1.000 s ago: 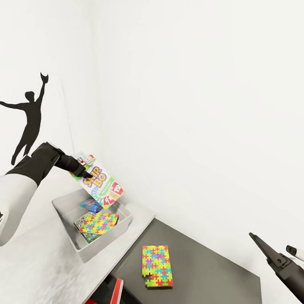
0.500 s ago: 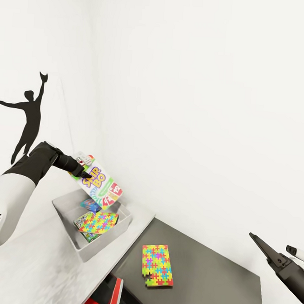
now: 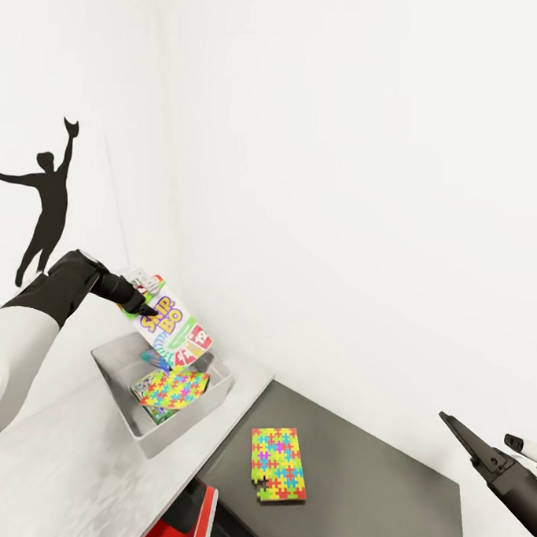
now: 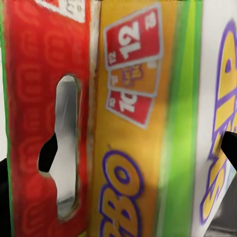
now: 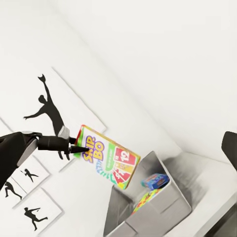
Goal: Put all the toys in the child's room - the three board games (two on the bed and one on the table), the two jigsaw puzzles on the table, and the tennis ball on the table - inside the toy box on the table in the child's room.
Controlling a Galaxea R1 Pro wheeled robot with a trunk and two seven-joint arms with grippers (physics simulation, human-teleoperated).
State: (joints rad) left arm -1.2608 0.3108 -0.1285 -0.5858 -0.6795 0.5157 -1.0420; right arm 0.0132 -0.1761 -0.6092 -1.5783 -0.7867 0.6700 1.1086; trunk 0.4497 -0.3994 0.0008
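SKIP-BO board game gripped at its upper edge by the left hand, hung tilted below those fingers and directly above the toy box. Hand shut on the card box, dark fingertips pinching either face, as seen up close in the left wrist view. Lower corner of the game just over the bin's contents, contact not clear.

Best done, by judgement, by lowering further and flattening the tilt before letting go, so that the broad box would lie across the things already inside rather than lean on the rim or tip out over the near wall. Release only once most of its length sat within the flared sides.

White face with purple-and-yellow lettering, green stripe, red panel with numbered cards; a hang-slot cut near the gripped end. Flat, stiff, wide for the bin.

Beneath the hand, in the bin: one jigsaw puzzle lying tilted, a blue game behind it. Farther off on the dark tabletop, the second jigsaw puzzle, flat and untouched. Right hand well apart, empty, fingers spread.
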